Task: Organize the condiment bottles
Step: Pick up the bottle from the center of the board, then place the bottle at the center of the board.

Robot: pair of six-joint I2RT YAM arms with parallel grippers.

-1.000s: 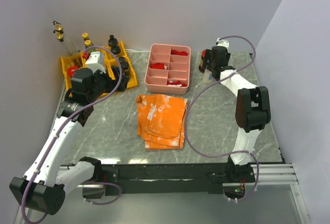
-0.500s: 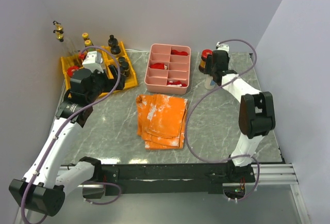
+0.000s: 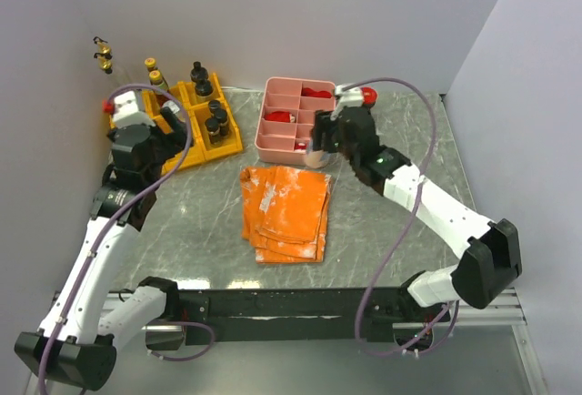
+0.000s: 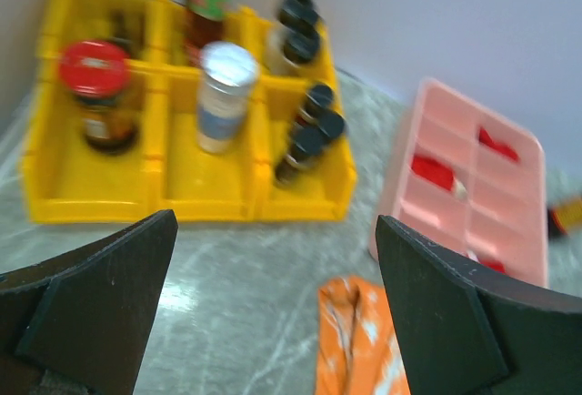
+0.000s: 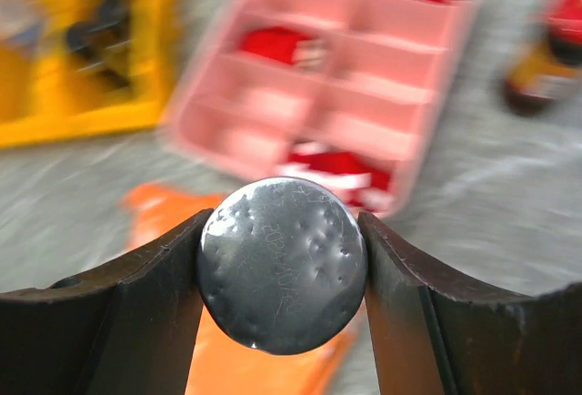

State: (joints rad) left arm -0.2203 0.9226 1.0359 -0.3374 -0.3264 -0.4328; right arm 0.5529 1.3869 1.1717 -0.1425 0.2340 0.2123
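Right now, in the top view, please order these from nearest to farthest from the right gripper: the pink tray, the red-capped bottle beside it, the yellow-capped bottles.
From the right gripper, shut on the silver-capped bottle:
1. pink tray, directly beside it, at its near right corner.
2. red-capped bottle, behind, to the right.
3. yellow-capped bottles, far left, at the back.

Silver-capped jar (image 5: 283, 277) in right claw (image 3: 318, 147)
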